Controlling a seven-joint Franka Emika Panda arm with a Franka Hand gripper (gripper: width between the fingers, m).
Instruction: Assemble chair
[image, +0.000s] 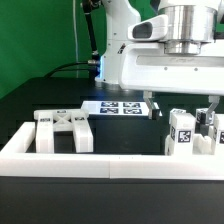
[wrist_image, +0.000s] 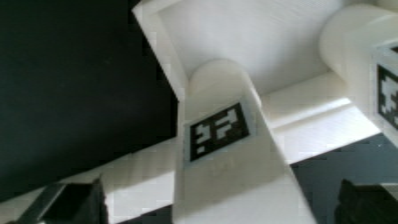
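My gripper (wrist_image: 214, 205) is open. Its dark fingertips (wrist_image: 63, 200) flank a white square plastic chair post (wrist_image: 228, 150) with a black-and-white tag, and a gap shows on either side. The post's long axis runs from between my fingers toward the long low white border wall (wrist_image: 178, 40). The tagged face is toward the wrist camera. In the exterior view the post appears upright at the right, just behind that wall. The white cross-braced chair frame (image: 64, 130) stands well apart at the left.

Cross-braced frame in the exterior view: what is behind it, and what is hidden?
Behind the cross-braced frame only the black table shows; the marker board lies farther back, toward the exterior view's right. The border wall covers the frame's base.
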